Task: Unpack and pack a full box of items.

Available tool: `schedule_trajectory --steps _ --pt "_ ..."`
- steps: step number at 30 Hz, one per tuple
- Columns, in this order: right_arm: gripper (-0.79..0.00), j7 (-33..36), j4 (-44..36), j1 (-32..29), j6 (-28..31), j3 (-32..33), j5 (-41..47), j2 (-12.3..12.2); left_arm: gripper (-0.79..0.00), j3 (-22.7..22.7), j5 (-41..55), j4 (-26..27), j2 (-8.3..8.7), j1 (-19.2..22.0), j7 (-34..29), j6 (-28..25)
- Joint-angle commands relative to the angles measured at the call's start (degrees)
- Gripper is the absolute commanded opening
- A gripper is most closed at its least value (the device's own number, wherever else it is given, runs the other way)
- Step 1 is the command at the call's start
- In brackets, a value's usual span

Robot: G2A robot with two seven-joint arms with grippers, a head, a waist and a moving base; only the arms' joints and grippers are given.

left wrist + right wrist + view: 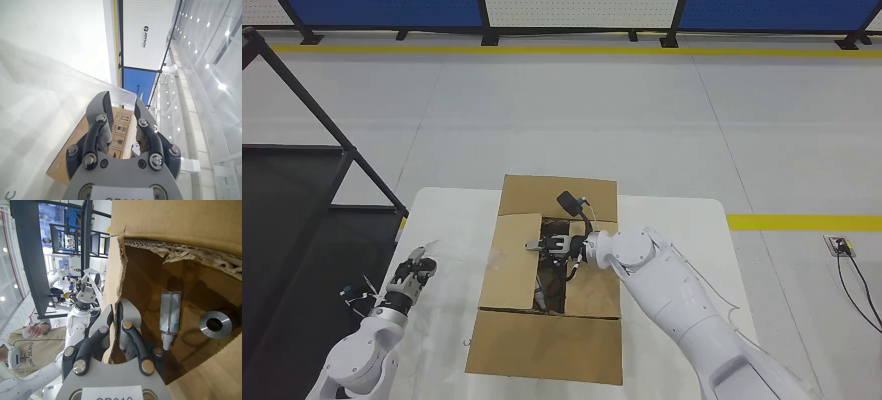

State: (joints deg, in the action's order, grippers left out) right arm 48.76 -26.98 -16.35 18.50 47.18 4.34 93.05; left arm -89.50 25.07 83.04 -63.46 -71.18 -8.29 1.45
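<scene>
Two claws: the right claw [116, 307] pinches the cardboard box's [542, 345] torn corrugated flap [115, 266]; the left claw [122, 100] opens around clear plastic [122, 95]. Inside lie a bottle [170, 313] and a steel ring [215, 325].

box [547, 345]: brown cardboard, matt, smooth on the outer faces
box flap [115, 272]: same cardboard, edge torn and ragged, corrugated core bared, paper skin peeling in shreds
spray bottle [170, 313]: clear glossy plastic, white label, white plastic nozzle
metal ring [215, 324]: bare brushed steel with a dull sheen
clear plastic sheet [123, 97]: thin, transparent, glossy
left fingers [106, 108]: smooth grey shell, black ribbed grip face
right fingers [130, 311]: satin grey shell, black semi-gloss links, polished metal pins
tabletop [442, 220]: white, matt, smooth
</scene>
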Motion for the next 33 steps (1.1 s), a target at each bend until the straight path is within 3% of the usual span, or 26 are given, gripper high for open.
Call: schedule_trajectory --steps 1,11,13,15,33 --pt "-0.785 0.0 0.1 0.0 0.0 0.1 -0.1 0.1 -0.437 -0.1 -0.1 0.0 -0.06 0.0 0.0 0.0" --pt "-0.785 0.3 0.4 0.2 -0.1 0.4 -0.6 0.4 -0.397 -0.8 -0.7 0.3 -0.28 -0.4 -0.2 0.0" --pt "-0.785 0.4 0.5 0.3 -0.1 0.5 -0.8 0.4 -0.271 -1.2 -0.9 0.4 -0.3 -0.7 -0.1 0.0" --pt "-0.785 0.4 0.6 0.3 -0.1 0.5 -0.9 0.5 0.0 -1.5 -0.9 0.5 -0.34 -0.8 0.0 0.0" --pt "-0.785 0.4 1.5 0.5 0.4 1.3 -1.7 0.9 0.0 -1.8 -2.3 1.2 -0.77 -1.4 -0.6 0.4"
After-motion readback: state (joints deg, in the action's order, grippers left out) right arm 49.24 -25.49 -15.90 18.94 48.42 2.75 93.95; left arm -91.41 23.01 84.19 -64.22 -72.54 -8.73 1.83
